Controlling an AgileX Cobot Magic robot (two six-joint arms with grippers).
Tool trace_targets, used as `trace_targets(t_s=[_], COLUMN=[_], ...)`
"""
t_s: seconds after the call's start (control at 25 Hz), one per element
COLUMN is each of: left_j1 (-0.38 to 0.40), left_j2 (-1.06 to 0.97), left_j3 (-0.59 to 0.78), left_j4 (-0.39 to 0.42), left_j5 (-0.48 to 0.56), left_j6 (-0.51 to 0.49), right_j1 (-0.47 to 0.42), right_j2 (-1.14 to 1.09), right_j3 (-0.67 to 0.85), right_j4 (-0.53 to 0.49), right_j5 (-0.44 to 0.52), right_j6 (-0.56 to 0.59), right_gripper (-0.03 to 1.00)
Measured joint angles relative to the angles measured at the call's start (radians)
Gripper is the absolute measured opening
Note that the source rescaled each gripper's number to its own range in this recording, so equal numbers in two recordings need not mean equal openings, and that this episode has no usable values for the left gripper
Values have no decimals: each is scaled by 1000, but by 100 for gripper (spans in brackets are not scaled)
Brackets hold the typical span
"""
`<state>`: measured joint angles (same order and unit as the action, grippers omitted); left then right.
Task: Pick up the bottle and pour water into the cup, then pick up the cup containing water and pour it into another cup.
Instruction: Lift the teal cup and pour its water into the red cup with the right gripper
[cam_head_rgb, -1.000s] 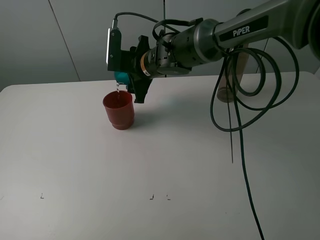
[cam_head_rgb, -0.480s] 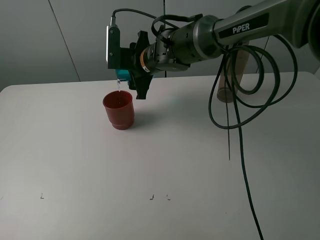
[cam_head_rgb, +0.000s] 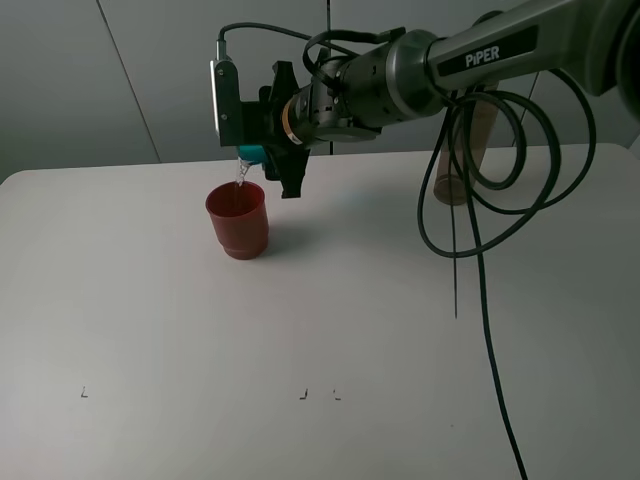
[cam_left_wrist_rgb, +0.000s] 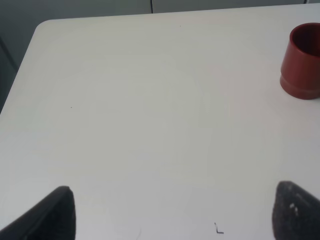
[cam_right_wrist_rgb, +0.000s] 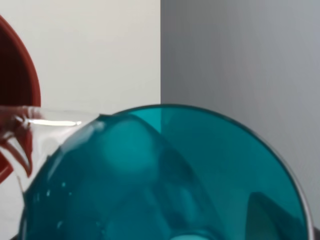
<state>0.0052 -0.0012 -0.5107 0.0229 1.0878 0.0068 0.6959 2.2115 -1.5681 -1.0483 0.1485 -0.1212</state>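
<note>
The right gripper (cam_head_rgb: 262, 152) is clamped on the cup (cam_head_rgb: 250, 153) and holds it tipped on its side above the red cup (cam_head_rgb: 238, 220). A thin stream of water (cam_head_rgb: 240, 175) falls from the cup's rim into the red cup. The right wrist view is filled by the cup's open mouth (cam_right_wrist_rgb: 165, 175), with clear water (cam_right_wrist_rgb: 50, 122) running over its lip toward the rim of the red cup (cam_right_wrist_rgb: 20, 90).

The red cup stands upright on the table (cam_head_rgb: 320, 330), toward the far edge and left of centre. The cup hangs in the air just above its rim and does not touch it.

The bottle (cam_head_rgb: 470, 150) stands near the far right corner of the table, well apart from both cups and partly hidden behind the black cables (cam_head_rgb: 470, 230) hanging from the right arm (cam_head_rgb: 480, 60).

The left gripper (cam_left_wrist_rgb: 170, 210) hangs over the near left part of the table with its two dark fingertips (cam_left_wrist_rgb: 55, 212) wide apart and nothing between them. In that view the red cup (cam_left_wrist_rgb: 302, 62) stands well away from it.
</note>
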Motion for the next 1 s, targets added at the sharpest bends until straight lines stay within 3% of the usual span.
trace_targets(t_s=[1.0], left_j1=[0], left_j2=[0], left_j3=[0], left_j4=[0], left_j5=[0], left_j6=[-7], right_j1=[13], right_j2=[0], right_j3=[-1], right_j4=[-132], right_j5=[69], right_j6=[-4], right_gripper=[8])
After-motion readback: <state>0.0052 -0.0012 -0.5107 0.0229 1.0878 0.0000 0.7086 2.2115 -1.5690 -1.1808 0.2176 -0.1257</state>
